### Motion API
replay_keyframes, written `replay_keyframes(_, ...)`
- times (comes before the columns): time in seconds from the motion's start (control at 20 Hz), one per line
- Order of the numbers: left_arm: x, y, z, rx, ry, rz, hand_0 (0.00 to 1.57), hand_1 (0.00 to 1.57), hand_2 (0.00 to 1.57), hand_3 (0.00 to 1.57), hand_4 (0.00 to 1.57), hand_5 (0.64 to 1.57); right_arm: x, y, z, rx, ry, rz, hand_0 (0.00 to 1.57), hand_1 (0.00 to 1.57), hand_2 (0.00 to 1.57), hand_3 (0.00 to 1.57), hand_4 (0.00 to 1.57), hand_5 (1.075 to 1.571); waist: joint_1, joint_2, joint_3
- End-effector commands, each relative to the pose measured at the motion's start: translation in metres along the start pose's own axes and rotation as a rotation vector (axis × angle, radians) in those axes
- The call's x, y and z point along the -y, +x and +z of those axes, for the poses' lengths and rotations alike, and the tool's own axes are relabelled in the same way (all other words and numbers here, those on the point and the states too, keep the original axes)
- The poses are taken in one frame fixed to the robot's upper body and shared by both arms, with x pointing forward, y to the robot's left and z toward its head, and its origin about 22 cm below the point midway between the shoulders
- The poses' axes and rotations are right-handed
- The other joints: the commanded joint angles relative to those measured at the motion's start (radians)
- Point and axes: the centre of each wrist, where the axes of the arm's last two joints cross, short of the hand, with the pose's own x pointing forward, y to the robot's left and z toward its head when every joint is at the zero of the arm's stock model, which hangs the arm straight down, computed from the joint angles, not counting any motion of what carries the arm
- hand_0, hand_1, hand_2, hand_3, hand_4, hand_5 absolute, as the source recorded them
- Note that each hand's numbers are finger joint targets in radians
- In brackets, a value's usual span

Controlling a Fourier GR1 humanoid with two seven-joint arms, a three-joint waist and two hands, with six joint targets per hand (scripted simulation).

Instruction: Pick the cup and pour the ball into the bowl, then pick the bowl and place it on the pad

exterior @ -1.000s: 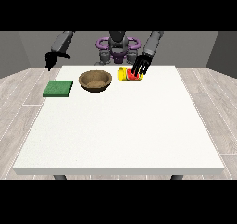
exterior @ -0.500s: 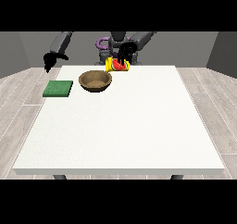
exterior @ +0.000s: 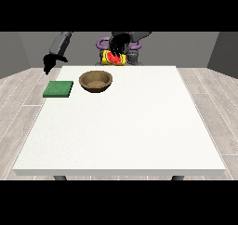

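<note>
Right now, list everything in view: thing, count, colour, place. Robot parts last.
table: one, white, fills the middle of the view.
bowl: one, brown, on the table's far side, left of centre.
pad: one, green, flat on the table, left of the bowl, apart from it.
cup: one, yellow with a red pattern, held up in the air behind and right of the bowl.
hands: two, black; one curled round the cup from above, the other hanging above the table's far left corner, holding nothing.
</note>
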Motion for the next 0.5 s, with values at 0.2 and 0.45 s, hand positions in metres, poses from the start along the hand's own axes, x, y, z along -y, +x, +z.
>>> replay_keyframes(0.2, -0.03, -0.004, -0.011, 0.035, -0.008, -0.117, 0.0, 0.0, 1.57, 1.57, 0.57, 1.527, 0.005, -0.006, 0.013, 0.055, 0.03, -0.018, 0.0, 0.0, 0.14, 0.27, 0.42, 1.53, -0.016, 0.033, -0.0004)
replay_keyframes(0.45, -0.011, 0.035, 0.007, 0.187, -0.063, -0.307, 0.38, 0.38, 1.57, 1.57, 0.96, 1.571, -0.007, 0.004, -0.012, 0.046, 0.028, -0.017, 0.0, 0.0, 0.15, 0.28, 0.43, 1.529, -0.019, 0.025, -0.0001)
